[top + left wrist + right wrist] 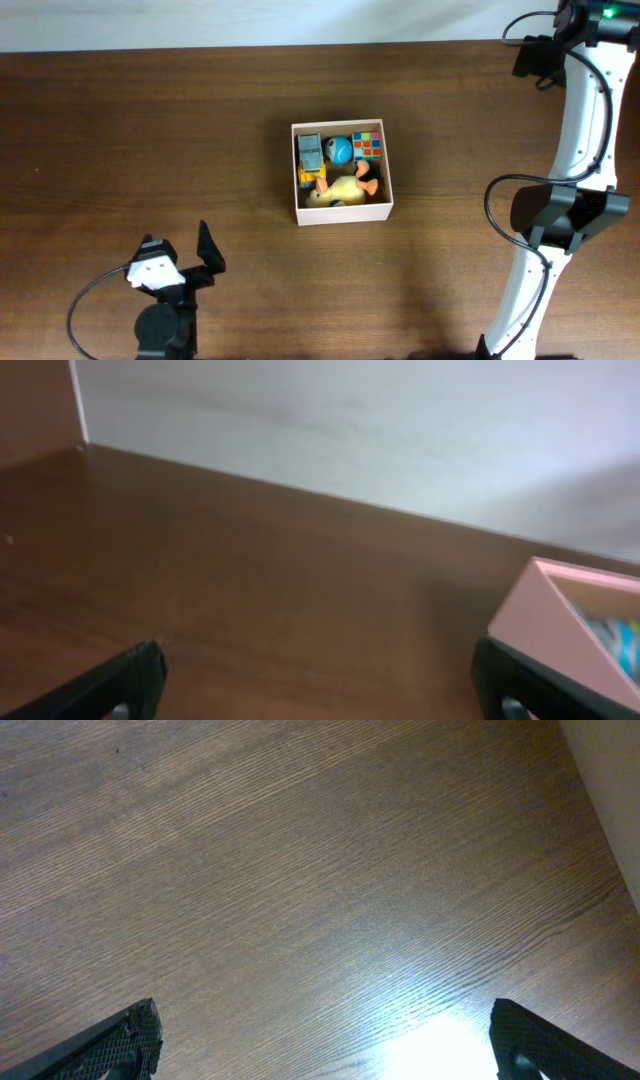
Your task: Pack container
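The container (343, 212), a square white-walled box, sits at the table's middle. It holds a yellow plush duck (338, 191), a blue ball (340, 150), a coloured puzzle cube (368, 145) and a grey and yellow toy truck (310, 158). My left gripper (178, 248) is open and empty at the front left, well apart from the box. Its wrist view (318, 678) shows the box corner (560, 625) at the right. My right gripper (533, 58) is at the far right back; its wrist view (325, 1042) shows it open over bare wood.
The dark wooden table (150, 130) ends at a white wall (250, 20) along the back. The right arm's white links (580, 120) stretch along the right side. No loose toys show on the table outside the box.
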